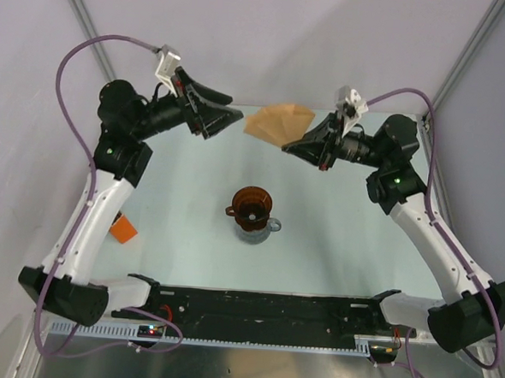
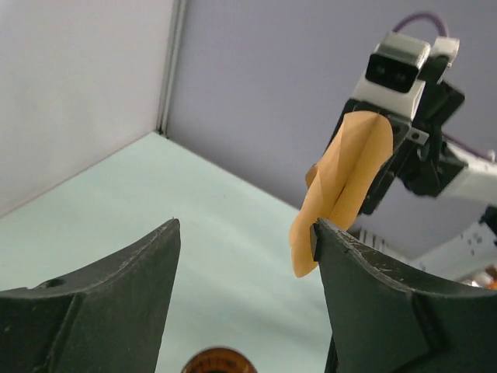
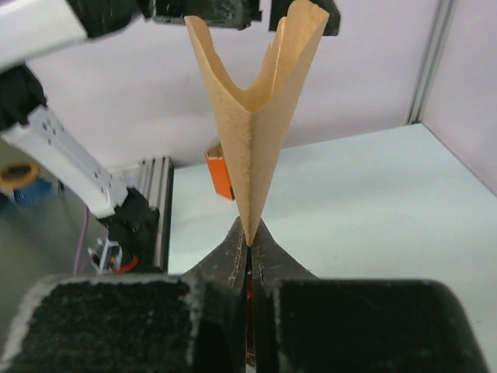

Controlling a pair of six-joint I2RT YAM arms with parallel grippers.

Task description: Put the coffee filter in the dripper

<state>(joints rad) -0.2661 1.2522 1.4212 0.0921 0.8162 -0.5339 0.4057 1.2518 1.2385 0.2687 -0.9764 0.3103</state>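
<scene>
**Filter in right grip, aloft; dripper below and inboard**

Found right gripper (image 3: 248, 241) clamped shut on the narrow end of the coffee filter (image 3: 252, 132); filter aloft, clear of the table (image 1: 344, 237), wide end parted into a V.

Traced the filter's long axis straight out from the right fingertips toward the left gripper (image 1: 234, 105); roughly level, wide end farthest from the pinch.

Found left gripper spread wide, holding nothing; filter's wide edge just beside one left fingertip in the left wrist view, contact not resolvable.

Located the dripper (image 1: 252, 204) below both grippers and back toward the bases, roughly midway between them; mouth up, seated on a clear glass jug (image 1: 270, 227). Neither arm clearly nearer; filter in the right alone.

Judged the key relation as dripper down and inboard of the right fingertips, filter point aimed sideways rather than down. Probably needed a wrist turn to bring the point under the wide end before lowering. Flagged as risk: thin paper folding or catching on the rim.

Spotted a small orange box (image 1: 123, 229) on the table, far below and outboard of the left gripper; well apart from dripper and filter.

Read no brand, label or writing; none legible on filter, dripper, box or arms.
</scene>
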